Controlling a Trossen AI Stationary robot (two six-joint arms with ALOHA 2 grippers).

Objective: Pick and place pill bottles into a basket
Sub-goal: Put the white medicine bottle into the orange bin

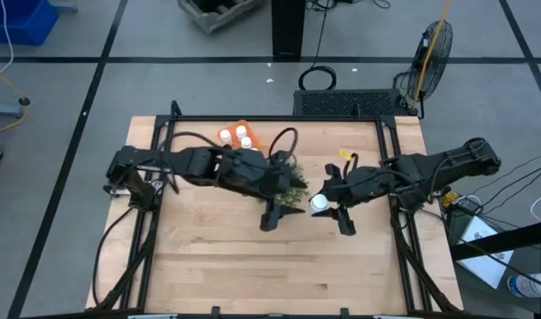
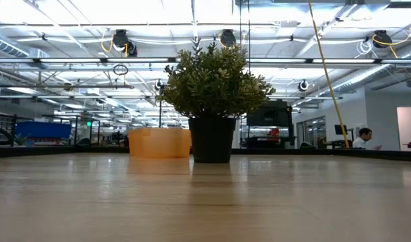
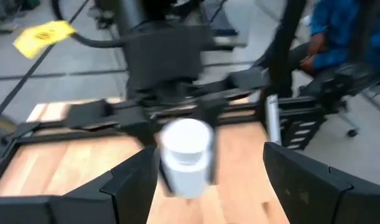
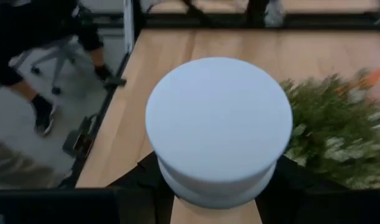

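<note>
Looking down from the high view, we find the right gripper (image 1: pixel 330 206) closed on a pill bottle (image 1: pixel 319 203) just right of the green plant (image 1: pixel 290 180), above the table (image 1: pixel 217 257); the left gripper (image 1: pixel 276 215) sits close on the plant's near side, fingers spread and holding nothing. The orange basket (image 1: pixel 243 129) lies beyond the plant toward the table's far edge, with three more bottles (image 1: pixel 237 136) in it, so the held bottle's way to it runs leftward and away, past the plant; the left arm's body is nearer the basket. From the low view we note only the plant (image 2: pixel 212 81) in its dark pot and the basket (image 2: pixel 159 142) just beside it; no gripper shows. From the left wrist view we see the open fingers (image 3: pixel 134 180) framing the bottle (image 3: pixel 186 155), which stands upright in the other arm's grip. From the right wrist view the bottle's cap (image 4: pixel 218 118) fills the frame, clamped at its base, plant (image 4: pixel 336 127) alongside.
</note>
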